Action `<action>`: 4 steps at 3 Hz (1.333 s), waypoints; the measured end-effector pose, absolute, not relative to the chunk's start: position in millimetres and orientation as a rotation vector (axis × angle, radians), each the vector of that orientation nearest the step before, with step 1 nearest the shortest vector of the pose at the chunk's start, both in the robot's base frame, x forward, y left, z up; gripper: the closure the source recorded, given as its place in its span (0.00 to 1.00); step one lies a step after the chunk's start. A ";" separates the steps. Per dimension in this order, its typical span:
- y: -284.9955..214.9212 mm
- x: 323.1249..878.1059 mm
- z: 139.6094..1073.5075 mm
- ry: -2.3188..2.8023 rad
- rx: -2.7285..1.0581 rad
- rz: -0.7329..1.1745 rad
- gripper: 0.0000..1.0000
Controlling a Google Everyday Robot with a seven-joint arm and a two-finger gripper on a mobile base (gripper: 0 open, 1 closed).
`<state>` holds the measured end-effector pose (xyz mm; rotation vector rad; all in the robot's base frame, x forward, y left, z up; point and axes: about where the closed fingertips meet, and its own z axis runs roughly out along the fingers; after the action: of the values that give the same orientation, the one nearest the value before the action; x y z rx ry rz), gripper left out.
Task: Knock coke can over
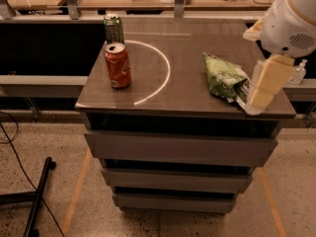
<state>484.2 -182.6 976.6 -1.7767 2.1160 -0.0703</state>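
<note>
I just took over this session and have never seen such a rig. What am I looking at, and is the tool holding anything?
One camera looks down at a grey drawer cabinet; where it is mounted is not on record. The white rounded body at the upper right is the robot's arm. The cream piece below it is its tool, over the cabinet's right edge, with nothing seen in it. The red coke can stands upright near the left front, with a green can behind it. A crumpled green bag lies beside the tool.
</note>
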 end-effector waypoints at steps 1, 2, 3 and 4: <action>-132.2 534.1 976.9 1.988 -1.851 -0.026 0.00; -56.4 589.9 979.4 1.837 -1.918 0.047 0.00; 25.1 637.9 972.3 1.761 -1.934 0.111 0.00; 25.5 638.2 971.6 1.759 -1.930 0.116 0.00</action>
<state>638.2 25.5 971.6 -1.9303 1.7593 0.1162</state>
